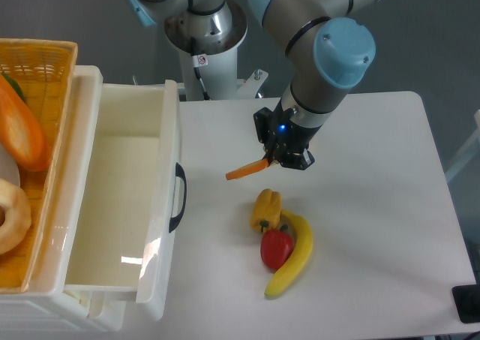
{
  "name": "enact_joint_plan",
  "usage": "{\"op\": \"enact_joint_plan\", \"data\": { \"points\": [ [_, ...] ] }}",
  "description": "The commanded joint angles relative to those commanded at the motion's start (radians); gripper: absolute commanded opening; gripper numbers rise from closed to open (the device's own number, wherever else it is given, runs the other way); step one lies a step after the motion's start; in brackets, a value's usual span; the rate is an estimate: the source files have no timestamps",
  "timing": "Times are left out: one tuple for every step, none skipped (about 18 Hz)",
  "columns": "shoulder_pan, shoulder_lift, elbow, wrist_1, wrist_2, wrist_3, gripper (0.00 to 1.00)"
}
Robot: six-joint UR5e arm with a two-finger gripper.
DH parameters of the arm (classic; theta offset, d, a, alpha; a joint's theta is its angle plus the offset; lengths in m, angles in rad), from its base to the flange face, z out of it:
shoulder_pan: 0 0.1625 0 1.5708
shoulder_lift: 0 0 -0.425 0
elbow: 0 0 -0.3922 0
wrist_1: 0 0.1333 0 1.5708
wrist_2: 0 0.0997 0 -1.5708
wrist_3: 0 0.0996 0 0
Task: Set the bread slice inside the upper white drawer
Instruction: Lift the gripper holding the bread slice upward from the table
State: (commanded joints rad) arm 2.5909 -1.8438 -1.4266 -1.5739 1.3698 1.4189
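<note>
The bread slice (245, 170) shows edge-on as a thin orange strip, tilted down to the left, held above the white table. My gripper (270, 160) is shut on its right end, with the fingers mostly hidden under the wrist. The upper white drawer (120, 205) is pulled open at the left, its dark curved handle (177, 197) facing the table. The inside of the drawer is bare. The slice hangs roughly 70 px to the right of the drawer's front panel.
A yellow pepper (265, 209), a red pepper (275, 248) and a banana (294, 256) lie on the table (375, 205) below the gripper. A woven yellow basket (30, 160) with a carrot and a bun (10, 216) sits at the far left.
</note>
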Motion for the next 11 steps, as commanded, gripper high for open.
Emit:
{"op": "enact_joint_plan", "data": {
  "points": [
    [0.002, 0.000, -0.002, 0.000, 0.000, 0.000, 0.00],
    [0.002, 0.000, 0.000, 0.002, 0.000, -0.009, 0.00],
    [0.002, 0.002, 0.002, 0.002, 0.000, -0.012, 0.00],
    [0.003, 0.012, 0.002, 0.002, 0.000, -0.012, 0.00],
    [0.008, 0.020, 0.002, 0.002, 0.000, -0.012, 0.00],
    [0.015, 0.021, 0.002, 0.002, -0.002, -0.012, 0.00],
    [0.015, 0.023, 0.002, 0.005, -0.005, -0.012, 0.00],
    [0.015, 0.025, 0.003, 0.008, -0.003, -0.014, 0.00],
    [0.015, 0.026, 0.008, 0.008, -0.005, -0.014, 0.00],
    [0.015, 0.026, 0.015, 0.005, -0.005, -0.017, 0.00],
    [0.017, 0.028, 0.018, 0.002, -0.006, -0.040, 0.00]
  ]
}}
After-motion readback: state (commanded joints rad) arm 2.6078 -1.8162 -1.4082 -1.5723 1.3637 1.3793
